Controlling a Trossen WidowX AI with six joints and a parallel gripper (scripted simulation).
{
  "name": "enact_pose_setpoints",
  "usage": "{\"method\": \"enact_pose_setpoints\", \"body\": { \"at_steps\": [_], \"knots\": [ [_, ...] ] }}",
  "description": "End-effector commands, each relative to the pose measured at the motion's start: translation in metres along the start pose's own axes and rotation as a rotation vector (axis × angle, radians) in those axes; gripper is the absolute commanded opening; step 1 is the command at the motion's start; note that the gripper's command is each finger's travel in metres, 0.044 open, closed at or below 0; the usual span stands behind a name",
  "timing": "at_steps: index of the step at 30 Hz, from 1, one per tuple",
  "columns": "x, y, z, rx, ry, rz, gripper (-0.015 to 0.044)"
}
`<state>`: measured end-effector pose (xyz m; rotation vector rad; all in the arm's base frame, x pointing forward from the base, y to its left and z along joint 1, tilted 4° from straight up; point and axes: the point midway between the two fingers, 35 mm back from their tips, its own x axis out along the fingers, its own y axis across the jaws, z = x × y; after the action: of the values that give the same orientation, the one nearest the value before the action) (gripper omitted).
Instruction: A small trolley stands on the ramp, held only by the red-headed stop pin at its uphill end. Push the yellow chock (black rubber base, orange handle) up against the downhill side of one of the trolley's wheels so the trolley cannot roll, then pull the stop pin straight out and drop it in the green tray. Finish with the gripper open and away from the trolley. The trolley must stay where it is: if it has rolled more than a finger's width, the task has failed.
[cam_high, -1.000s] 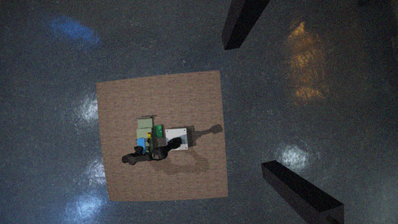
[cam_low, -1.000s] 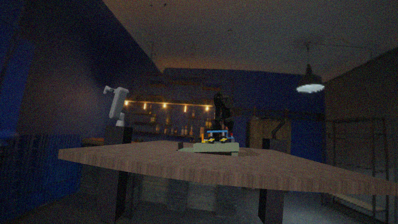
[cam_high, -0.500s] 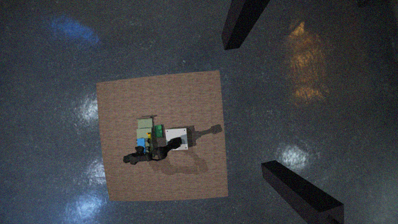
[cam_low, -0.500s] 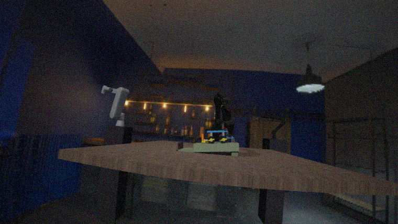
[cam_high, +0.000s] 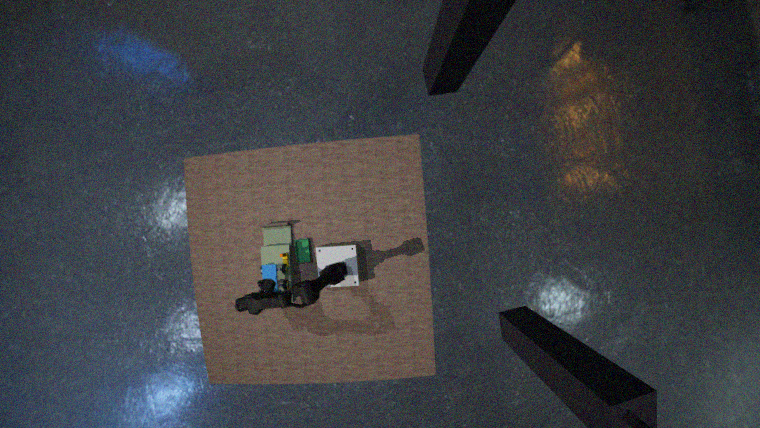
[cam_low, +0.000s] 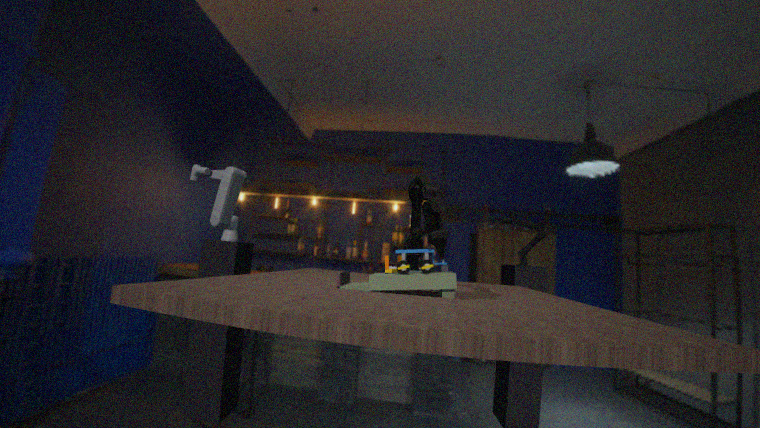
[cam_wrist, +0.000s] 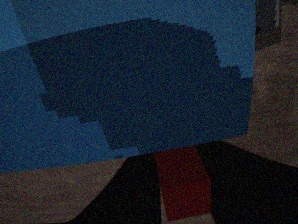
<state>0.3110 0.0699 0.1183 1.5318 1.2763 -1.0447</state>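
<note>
dim bar-like room, lit shelves of bottles (cam_low: 353, 248), hanging lamp (cam_low: 591, 167), blue walls (cam_low: 510, 164), wooden-topped table (cam_high: 319, 186) (cam_low: 329, 313)

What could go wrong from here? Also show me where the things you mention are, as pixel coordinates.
The gripper (cam_wrist: 169, 143) is shut on the stop pin's red head (cam_wrist: 184, 186); a slanted pull might tug the trolley (cam_high: 269, 272) (cam_low: 415, 250) (cam_wrist: 75, 140).

The yellow chock (cam_high: 284, 258) (cam_low: 389, 269) sits downhill near a wheel (cam_low: 403, 267), but contact isn't certain; any gap could let the trolley roll once the pin leaves.
</note>
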Motion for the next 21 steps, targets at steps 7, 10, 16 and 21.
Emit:
{"method": "enact_pose_setpoints", "body": {
  "at_steps": [7,10,16,21],
  "knots": [
    [-0.007,-0.001,-0.001,0.004,-0.003,-0.002,0.0000],
    [-0.009,-0.001,-0.001,0.004,-0.003,-0.002,0.0000],
    [-0.012,-0.001,-0.002,0.004,-0.003,-0.002,0.0000],
    [-0.015,-0.001,-0.002,0.004,-0.003,-0.002,0.0000]
  ]
}}
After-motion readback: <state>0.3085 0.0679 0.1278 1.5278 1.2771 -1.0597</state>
